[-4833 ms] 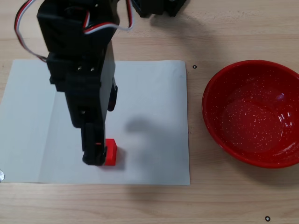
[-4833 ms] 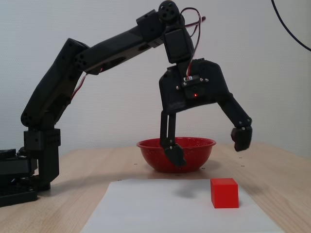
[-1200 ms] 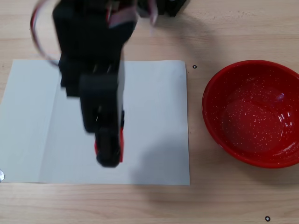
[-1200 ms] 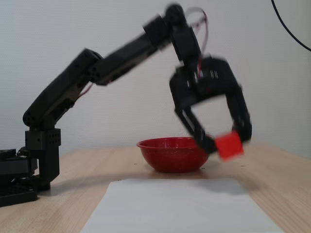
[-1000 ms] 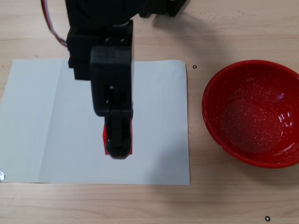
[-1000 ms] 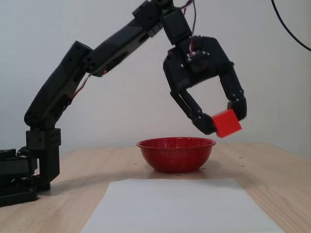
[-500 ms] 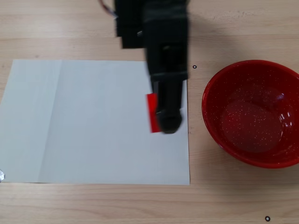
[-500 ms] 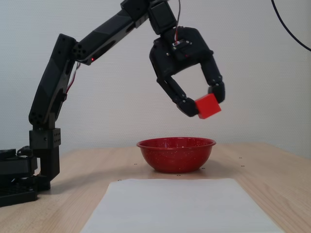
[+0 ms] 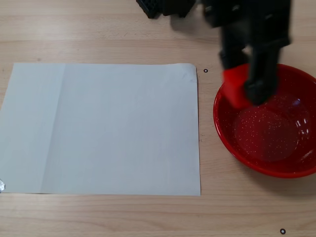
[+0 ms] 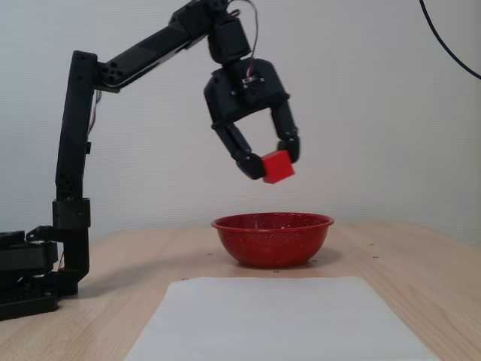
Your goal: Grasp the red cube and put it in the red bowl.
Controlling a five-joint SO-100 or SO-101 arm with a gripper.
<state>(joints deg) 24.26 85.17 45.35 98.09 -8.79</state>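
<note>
In the side-on fixed view the gripper (image 10: 272, 164) hangs in the air with its two black fingers closed against opposite faces of the red cube (image 10: 277, 166), which sits tilted between the fingertips, clear of everything below. The jaws stand only as wide as the cube itself. The red bowl (image 10: 273, 238) rests on the wooden table (image 10: 421, 263) directly under the cube, well apart from it in height. In the top-down fixed view the gripper (image 9: 249, 89) reaches in from the upper edge, blurred, and the red cube (image 9: 235, 86) shows beside the dark fingertip over the bowl's left inner side; its outline is smeared, so the exact edges are hard to tell. The red bowl (image 9: 232, 145) lies at the right of this view, its speckled inside bare. A white sheet of paper (image 9: 103, 128) lies flat on the table to the left of the bowl, just beside its rim, with nothing on it. The arm's black base (image 10: 30, 271) stands at the left in the side-on view.
</note>
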